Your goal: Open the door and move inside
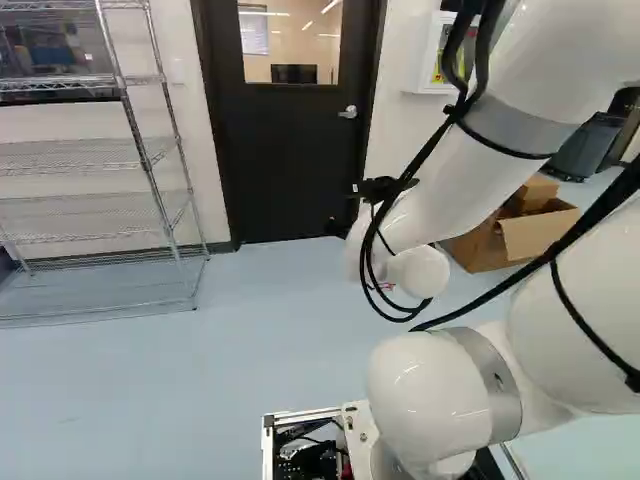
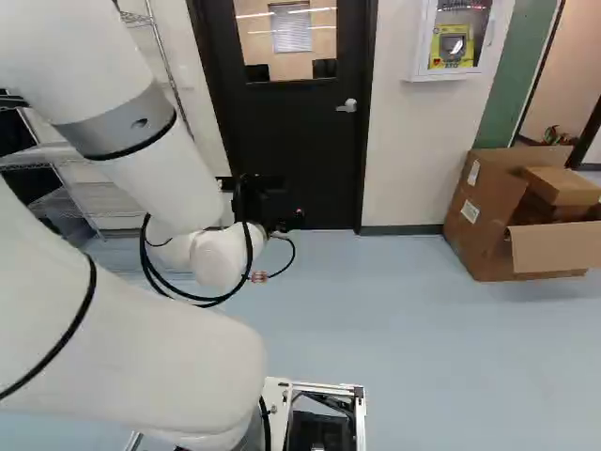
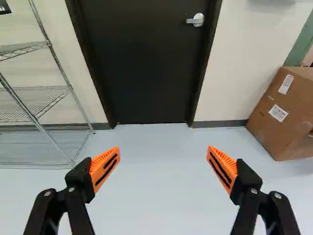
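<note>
The black door [image 1: 285, 150] with a window in its upper half stands shut in its dark frame; its silver lever handle [image 1: 348, 112] is at the door's right edge. In the right base view my gripper [image 2: 293, 218] shows small and dark before the door's lower part, partly hidden by the wrist. The wrist view has my gripper [image 3: 163, 164] wide open, nothing between its orange pads. Ahead of it are the door [image 3: 142, 63] and the handle [image 3: 196, 20], both apart from the fingers.
A wire shelf rack [image 1: 150, 150] stands by the wall left of the door. Right of the door are a white wall cabinet [image 2: 456, 39] and an open cardboard box [image 2: 488, 221] on the floor. Pale blue floor [image 2: 423, 357] lies between base and door.
</note>
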Controlling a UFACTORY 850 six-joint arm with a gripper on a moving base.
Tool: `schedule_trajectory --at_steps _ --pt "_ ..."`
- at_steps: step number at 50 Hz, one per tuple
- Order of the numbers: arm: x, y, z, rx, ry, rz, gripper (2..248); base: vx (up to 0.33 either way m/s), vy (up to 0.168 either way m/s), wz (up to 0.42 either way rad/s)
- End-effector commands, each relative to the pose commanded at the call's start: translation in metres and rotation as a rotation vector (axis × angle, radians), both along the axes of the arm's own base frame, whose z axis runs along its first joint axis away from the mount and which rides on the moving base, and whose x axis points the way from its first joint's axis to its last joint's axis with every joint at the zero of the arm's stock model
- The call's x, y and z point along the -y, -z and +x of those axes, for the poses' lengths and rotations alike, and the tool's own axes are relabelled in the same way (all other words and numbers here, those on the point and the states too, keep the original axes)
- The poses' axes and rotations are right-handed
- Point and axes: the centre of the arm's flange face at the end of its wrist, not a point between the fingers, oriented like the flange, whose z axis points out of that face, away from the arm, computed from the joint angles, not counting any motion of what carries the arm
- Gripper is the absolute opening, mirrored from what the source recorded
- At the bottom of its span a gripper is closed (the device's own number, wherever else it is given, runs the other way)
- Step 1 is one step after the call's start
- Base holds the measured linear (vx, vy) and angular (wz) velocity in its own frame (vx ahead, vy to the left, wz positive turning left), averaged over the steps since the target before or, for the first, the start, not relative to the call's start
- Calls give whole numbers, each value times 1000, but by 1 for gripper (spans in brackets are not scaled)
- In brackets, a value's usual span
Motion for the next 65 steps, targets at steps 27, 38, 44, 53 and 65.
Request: schedule_trajectory --at_steps 27,38,44,53,65 --pt "0 0 0 0 0 0 247 202 1 -17" --pt "0 0 0 0 0 0 247 204 -6 -11" --pt "0 0 0 0 0 0 247 203 -26 -18" --pt "0 0 0 0 0 0 247 207 -26 -15" --pt "0 0 0 0 0 0 247 209 -23 -12"
